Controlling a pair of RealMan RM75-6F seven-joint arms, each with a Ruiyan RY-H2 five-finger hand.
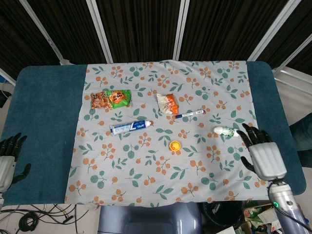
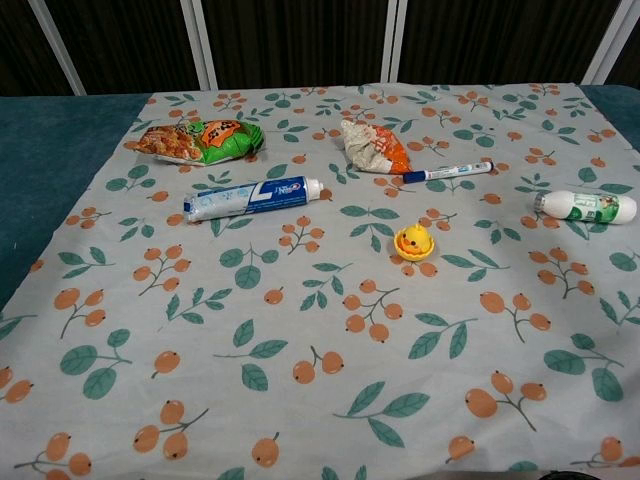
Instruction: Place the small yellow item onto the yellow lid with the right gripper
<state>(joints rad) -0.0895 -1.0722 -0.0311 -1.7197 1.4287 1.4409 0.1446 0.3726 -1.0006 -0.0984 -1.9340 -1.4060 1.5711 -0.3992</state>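
Observation:
The small yellow item [image 1: 174, 145] sits on a yellow lid [image 2: 412, 249] in the middle of the floral cloth; in the chest view it is a yellow duck-like toy [image 2: 411, 238] on a flat yellow-orange disc. My right hand [image 1: 263, 155] hangs at the right side of the table over the teal edge, fingers spread, holding nothing, well away from the toy. My left hand [image 1: 7, 161] rests at the far left edge, fingers apart and empty. Neither hand shows in the chest view.
On the cloth lie a toothpaste tube [image 1: 129, 126], a green and orange snack bag [image 1: 111, 99], a crumpled orange wrapper [image 1: 166, 103], a pen [image 1: 188, 114] and a small white bottle [image 1: 226, 131] close to my right hand.

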